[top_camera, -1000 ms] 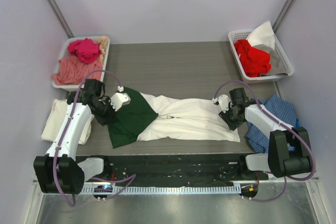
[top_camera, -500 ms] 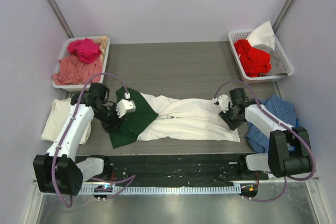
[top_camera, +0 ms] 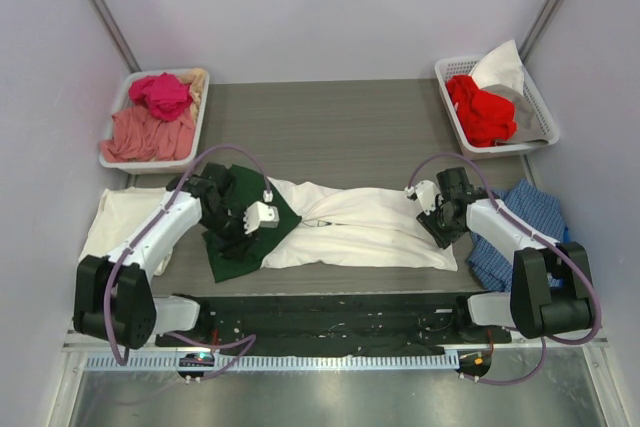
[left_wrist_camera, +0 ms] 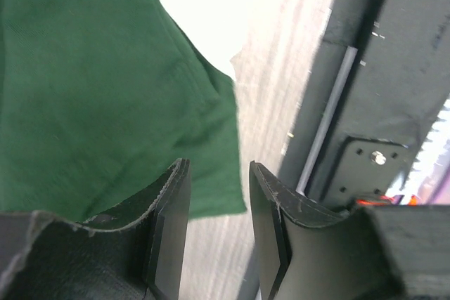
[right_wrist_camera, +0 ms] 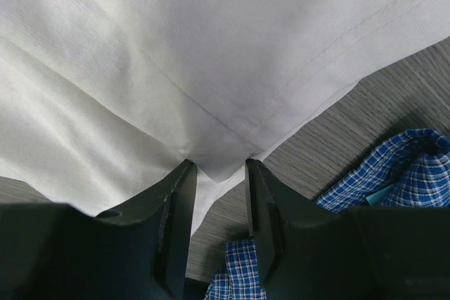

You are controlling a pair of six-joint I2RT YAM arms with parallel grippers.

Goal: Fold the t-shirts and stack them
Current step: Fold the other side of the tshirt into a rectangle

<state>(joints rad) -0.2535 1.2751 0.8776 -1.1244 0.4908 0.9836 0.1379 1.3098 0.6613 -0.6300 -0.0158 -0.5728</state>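
The dark green t-shirt (top_camera: 232,247) lies crumpled at the left end of the white t-shirt (top_camera: 360,227), which is spread lengthwise across the table's middle. The cream t-shirt (top_camera: 115,222) lies flat at the far left. My left gripper (top_camera: 248,232) hovers over the green t-shirt (left_wrist_camera: 105,89), jaws apart and empty (left_wrist_camera: 218,173), with the shirt's near corner just beyond the tips. My right gripper (top_camera: 435,217) sits at the white t-shirt's right edge. Its jaws (right_wrist_camera: 216,170) are apart, with a corner of white cloth (right_wrist_camera: 232,68) lying between the tips.
A blue checked cloth (top_camera: 520,222) lies right of my right gripper and shows in the right wrist view (right_wrist_camera: 408,173). A basket of pink garments (top_camera: 150,122) stands back left. A basket with red and white cloth (top_camera: 495,97) stands back right. A black rail (left_wrist_camera: 394,68) runs along the near edge.
My left arm has swung right and toward the near edge across the green t-shirt, which lies about as before. The right arm has not moved.
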